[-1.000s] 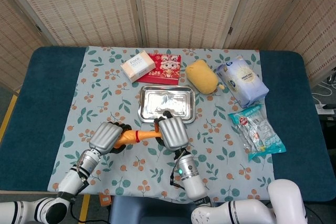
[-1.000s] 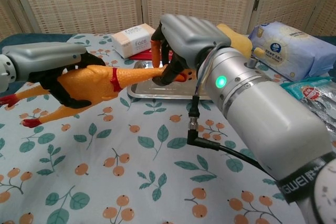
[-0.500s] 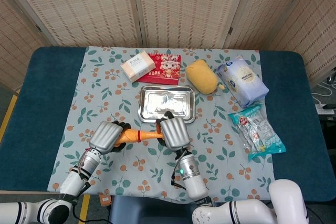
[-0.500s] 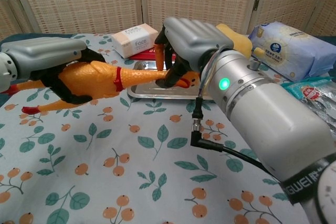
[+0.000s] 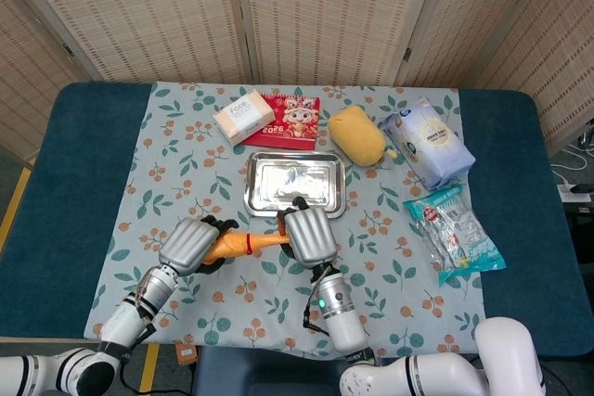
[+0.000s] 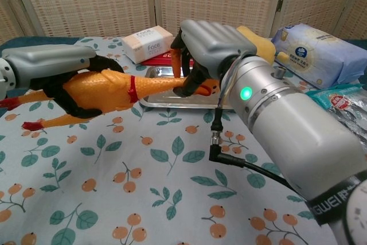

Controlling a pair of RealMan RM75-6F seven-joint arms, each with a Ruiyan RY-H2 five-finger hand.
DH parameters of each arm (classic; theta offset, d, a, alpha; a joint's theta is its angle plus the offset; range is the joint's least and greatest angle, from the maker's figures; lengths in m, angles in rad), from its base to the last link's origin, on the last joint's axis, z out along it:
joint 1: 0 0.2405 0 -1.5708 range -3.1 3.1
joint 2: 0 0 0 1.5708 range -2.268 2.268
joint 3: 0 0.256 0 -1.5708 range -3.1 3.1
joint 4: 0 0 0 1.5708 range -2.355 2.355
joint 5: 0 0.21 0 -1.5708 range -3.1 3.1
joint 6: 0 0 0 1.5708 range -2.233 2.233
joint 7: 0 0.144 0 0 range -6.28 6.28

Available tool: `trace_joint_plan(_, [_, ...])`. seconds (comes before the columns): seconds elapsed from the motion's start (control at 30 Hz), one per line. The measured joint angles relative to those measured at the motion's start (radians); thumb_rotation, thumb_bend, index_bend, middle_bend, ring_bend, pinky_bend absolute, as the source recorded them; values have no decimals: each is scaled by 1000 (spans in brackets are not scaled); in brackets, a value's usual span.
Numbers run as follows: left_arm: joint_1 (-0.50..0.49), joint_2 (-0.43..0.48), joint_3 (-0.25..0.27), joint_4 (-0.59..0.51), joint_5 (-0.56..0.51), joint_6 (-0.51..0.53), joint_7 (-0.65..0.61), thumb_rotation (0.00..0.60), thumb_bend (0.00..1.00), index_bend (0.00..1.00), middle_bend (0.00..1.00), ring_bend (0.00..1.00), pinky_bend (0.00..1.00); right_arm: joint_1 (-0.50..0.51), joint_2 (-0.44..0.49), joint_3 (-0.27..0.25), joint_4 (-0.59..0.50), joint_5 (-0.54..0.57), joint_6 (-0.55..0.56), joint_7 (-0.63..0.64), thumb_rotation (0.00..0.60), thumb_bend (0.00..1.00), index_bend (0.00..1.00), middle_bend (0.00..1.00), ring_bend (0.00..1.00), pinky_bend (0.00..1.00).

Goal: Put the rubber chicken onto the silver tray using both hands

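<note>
The orange rubber chicken [image 5: 243, 244] [image 6: 109, 90] hangs above the cloth, stretched between both hands. My left hand [image 5: 188, 245] [image 6: 49, 64] grips its body near the legs. My right hand [image 5: 309, 235] [image 6: 209, 41] holds its head and neck, the beak showing under the fingers. The silver tray [image 5: 260, 201] [image 6: 150, 101] lies empty just beyond the chicken's head, its near rim under my right hand in the head view.
Behind the tray are a pink-white tissue box [image 5: 244, 116], a red card [image 5: 288, 120] and a yellow plush [image 5: 356, 134]. A blue wipes pack [image 5: 429, 146] and a clear snack bag [image 5: 455, 232] lie to the right. The floral cloth [image 5: 186, 183] covers the table's middle.
My left hand and the chicken's body have shifted slightly to the right and toward the tray's near edge; both grips are unchanged.
</note>
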Motion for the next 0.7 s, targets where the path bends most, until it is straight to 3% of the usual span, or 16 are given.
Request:
trace_joint_plan(0.23, [-28, 67, 0, -57, -85, -65, -32, 600, 296, 0, 0, 0, 15, 0, -2, -2, 9, 2, 1, -7, 600, 368, 929, 705, 826, 1000])
trace_joint_plan(0.53, [-50, 102, -12, -52, -104, -116, -124, 600, 292, 0, 0, 0, 24, -4, 1, 0, 7, -9, 3, 7, 600, 367, 929, 705, 826, 1000])
trace_joint_plan(0.6, [-51, 96, -10, -47, -101, -106, -119, 600, 294, 3, 1, 2, 83, -5, 3, -1, 4, -15, 4, 10, 600, 367, 929, 705, 826, 1000])
trace_joint_plan(0.7, [-48, 77, -10, -34, -90, -66, -110, 600, 367, 251, 202, 164, 332, -7, 5, -3, -4, -20, 6, 11, 600, 367, 929, 705, 826, 1000])
